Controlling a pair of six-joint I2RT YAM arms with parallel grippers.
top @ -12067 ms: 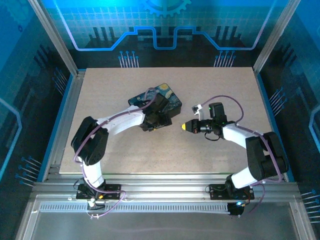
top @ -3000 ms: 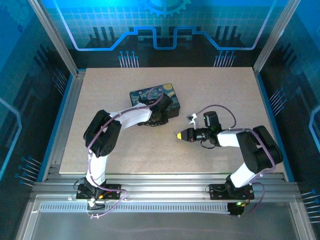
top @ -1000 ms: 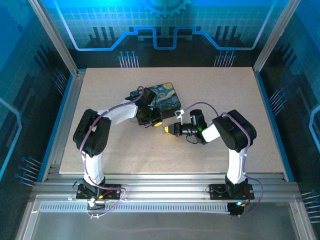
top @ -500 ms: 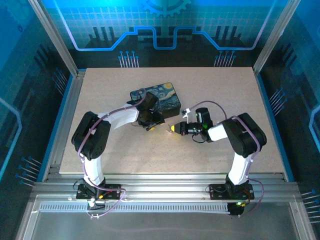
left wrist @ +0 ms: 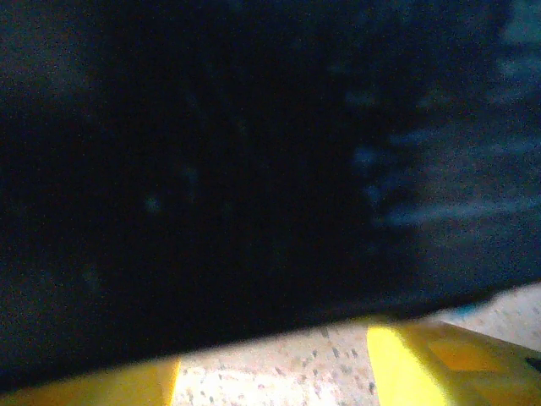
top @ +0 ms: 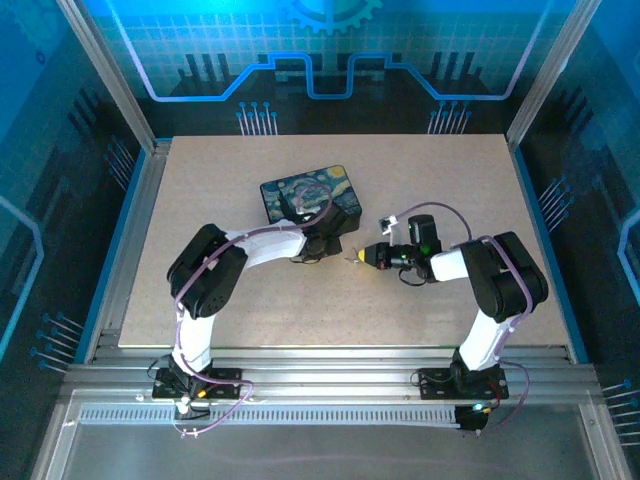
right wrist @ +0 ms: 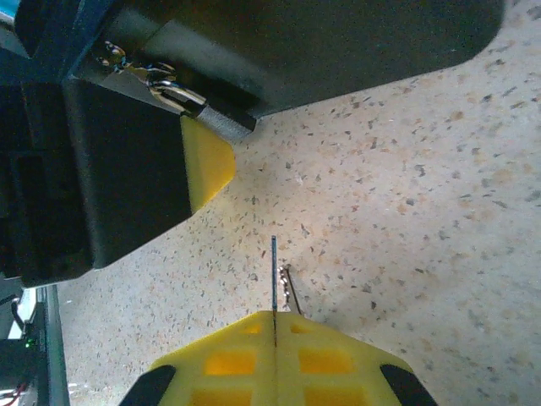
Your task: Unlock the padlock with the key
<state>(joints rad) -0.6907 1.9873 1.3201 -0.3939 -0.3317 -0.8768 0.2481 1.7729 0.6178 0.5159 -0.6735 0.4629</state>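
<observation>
Our right tool [right wrist: 275,320] pinches the key [right wrist: 275,271] just short of the box [right wrist: 321,42], whose edge carries the padlock [right wrist: 179,95] beside our spread left tool [left wrist: 270,372]; unheld, it may swing and the blade miss.

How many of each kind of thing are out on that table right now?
grippers: 2 (left gripper, right gripper)
painted box: 1
padlock: 1
key: 1
total: 5
</observation>
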